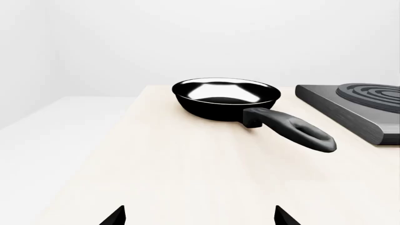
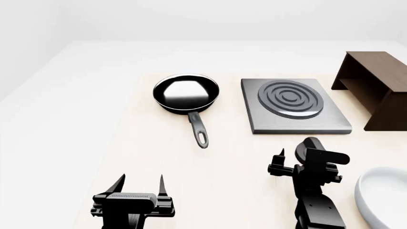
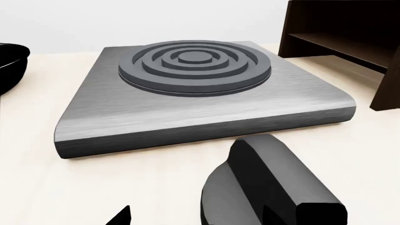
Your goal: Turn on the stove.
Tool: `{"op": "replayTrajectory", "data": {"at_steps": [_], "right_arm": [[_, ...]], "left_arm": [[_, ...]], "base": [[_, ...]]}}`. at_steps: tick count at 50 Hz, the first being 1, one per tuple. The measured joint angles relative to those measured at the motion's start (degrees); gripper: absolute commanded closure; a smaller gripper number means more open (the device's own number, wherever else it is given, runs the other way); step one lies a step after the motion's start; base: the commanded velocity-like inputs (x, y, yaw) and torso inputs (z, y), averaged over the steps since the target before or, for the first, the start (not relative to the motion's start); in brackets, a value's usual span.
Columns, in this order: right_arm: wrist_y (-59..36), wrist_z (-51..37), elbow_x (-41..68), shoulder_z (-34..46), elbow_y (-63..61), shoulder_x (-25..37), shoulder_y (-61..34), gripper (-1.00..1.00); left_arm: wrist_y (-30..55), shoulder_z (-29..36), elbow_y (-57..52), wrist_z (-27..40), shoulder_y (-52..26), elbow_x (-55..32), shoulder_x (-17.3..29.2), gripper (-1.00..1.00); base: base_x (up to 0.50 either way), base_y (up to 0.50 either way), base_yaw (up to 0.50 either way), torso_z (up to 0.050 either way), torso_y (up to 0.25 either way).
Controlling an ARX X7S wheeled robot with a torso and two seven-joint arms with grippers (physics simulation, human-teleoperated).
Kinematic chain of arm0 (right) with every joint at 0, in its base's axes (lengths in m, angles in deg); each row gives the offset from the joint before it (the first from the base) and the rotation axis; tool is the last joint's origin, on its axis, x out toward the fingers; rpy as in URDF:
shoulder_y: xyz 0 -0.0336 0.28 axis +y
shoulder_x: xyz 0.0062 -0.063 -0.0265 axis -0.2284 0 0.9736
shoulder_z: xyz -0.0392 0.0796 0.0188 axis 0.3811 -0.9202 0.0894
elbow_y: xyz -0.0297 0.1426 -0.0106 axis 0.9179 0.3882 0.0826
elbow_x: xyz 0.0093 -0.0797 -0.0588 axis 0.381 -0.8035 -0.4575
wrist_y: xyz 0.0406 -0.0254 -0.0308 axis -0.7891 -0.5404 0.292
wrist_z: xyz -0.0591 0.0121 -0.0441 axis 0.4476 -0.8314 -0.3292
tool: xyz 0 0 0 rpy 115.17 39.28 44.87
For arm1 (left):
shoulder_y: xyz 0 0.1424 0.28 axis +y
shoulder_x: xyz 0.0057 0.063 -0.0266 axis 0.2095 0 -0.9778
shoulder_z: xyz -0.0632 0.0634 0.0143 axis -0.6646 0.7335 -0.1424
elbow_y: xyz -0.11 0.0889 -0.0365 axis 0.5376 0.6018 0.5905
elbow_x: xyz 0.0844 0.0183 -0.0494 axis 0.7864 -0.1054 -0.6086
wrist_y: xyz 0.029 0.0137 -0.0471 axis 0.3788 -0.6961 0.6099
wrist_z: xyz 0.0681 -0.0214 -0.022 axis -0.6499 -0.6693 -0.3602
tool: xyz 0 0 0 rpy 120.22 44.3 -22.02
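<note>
The stove (image 2: 294, 106) is a flat square grey hotplate with ring coils, at the table's middle right; it also shows in the right wrist view (image 3: 200, 98) and at the edge of the left wrist view (image 1: 356, 105). Its black round knob (image 2: 311, 144) with a ridge grip lies on the table just in front of it. My right gripper (image 2: 305, 167) is open right at the knob (image 3: 269, 187). In the right wrist view (image 3: 196, 218) one fingertip overlaps the knob and the other stands clear of it. My left gripper (image 2: 141, 183) is open and empty over bare table (image 1: 200, 218).
A black frying pan (image 2: 186, 93) sits left of the stove, handle pointing towards me; it also shows in the left wrist view (image 1: 225, 98). A dark brown shelf (image 2: 375, 86) stands right of the stove. A white dish (image 2: 381, 195) is at the near right edge.
</note>
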Motion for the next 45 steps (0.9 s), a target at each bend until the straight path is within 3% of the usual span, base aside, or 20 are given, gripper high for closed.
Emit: {"op": "replayTrajectory", "data": {"at_steps": [19, 45], "right_arm": [[1.2, 0.86, 0.22, 0.45, 3.97, 0.25, -1.97, -1.0], [-1.07, -0.81, 1.37, -0.69, 0.1, 2.26, -0.18, -1.0]], "left_arm": [[-0.25, 0.65, 0.04, 0.42, -0.03, -0.28, 0.29, -1.0], [-0.31, 1.61, -0.07, 1.0, -0.16, -0.49, 0.74, -1.0]], "base": [[0.0, 0.0, 0.0, 0.0, 0.0], [0.0, 0.0, 0.0, 0.0, 0.0]]}}
